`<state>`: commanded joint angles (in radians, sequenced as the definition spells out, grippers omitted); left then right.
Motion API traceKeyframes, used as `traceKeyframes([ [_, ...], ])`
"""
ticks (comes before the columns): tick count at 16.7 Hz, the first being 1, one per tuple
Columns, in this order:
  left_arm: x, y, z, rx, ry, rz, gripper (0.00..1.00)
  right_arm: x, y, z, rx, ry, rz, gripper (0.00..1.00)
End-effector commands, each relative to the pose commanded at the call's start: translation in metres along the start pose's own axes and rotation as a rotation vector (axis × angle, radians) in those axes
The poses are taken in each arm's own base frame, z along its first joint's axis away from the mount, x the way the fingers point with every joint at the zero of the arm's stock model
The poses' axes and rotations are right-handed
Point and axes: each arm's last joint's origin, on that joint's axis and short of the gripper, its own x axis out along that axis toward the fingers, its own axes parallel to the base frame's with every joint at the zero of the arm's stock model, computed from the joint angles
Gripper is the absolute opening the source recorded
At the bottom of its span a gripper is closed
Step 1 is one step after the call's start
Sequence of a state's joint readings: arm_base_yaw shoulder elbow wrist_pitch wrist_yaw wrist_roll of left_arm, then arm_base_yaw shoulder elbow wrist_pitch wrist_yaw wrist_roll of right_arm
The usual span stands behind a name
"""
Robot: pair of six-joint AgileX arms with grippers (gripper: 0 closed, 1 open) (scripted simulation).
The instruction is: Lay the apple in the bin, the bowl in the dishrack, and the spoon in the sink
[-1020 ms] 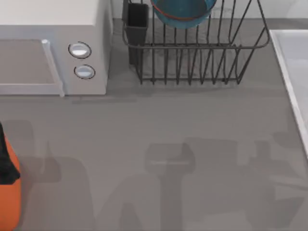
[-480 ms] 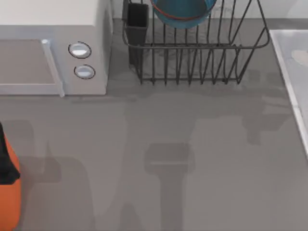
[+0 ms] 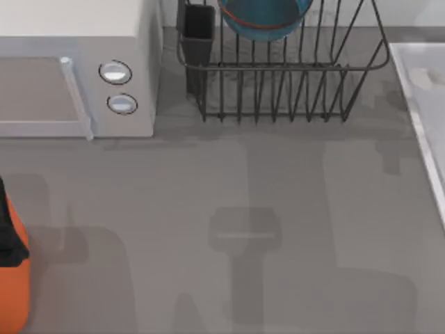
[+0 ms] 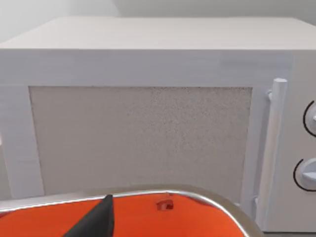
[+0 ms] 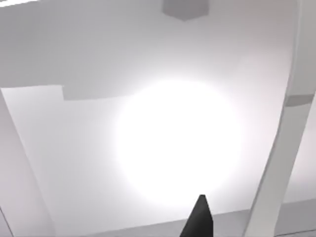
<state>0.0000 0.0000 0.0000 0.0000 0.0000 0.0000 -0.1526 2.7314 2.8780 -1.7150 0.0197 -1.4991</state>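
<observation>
Now, nearest to us along the top view's front left edge, the bin (image 3: 12,278) shows its orange wall, with our left gripper's black finger over it. In the left wrist view the apple (image 4: 164,205) lies inside that orange bin, small and red, and a dark fingertip (image 4: 96,222) of our left gripper hangs just above it; we cannot tell how far that gripper is open, and it seems to hold nothing.

Beyond lies the bare grey table (image 3: 243,188), crossed by arm shadows. Farther back on the left stands the microwave (image 3: 76,69) with its two knobs, and beside it the dishrack (image 3: 278,90) with the bowl (image 3: 264,17) resting among its prongs.

At the top view's right edge is the sink (image 3: 421,90), and a faint pale oval inside it may be the spoon (image 3: 421,78), though we cannot be sure. The right wrist view looks down into the pale basin (image 5: 74,148), with one dark fingertip (image 5: 198,219) of our right gripper showing; its opening we cannot tell, and we see nothing in it.

We judge the three placements essentially done. To finish well, we should lift the right arm straight up, clear of the sink's raised rim, then retreat without sweeping near the dishrack.
</observation>
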Motion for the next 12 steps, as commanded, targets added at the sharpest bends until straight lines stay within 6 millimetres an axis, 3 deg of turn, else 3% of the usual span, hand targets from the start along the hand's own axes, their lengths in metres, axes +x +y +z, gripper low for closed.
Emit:
traceKeyframes([
  [9,0.0,0.0,0.0,0.0,0.0,0.0,1.0,0.004,-0.003,0.003,0.001,-0.001,-0.013,0.0],
  [12,0.0,0.0,0.0,0.0,0.0,0.0,1.0,0.015,-0.005,0.003,0.001,-0.001,-0.013,0.0],
])
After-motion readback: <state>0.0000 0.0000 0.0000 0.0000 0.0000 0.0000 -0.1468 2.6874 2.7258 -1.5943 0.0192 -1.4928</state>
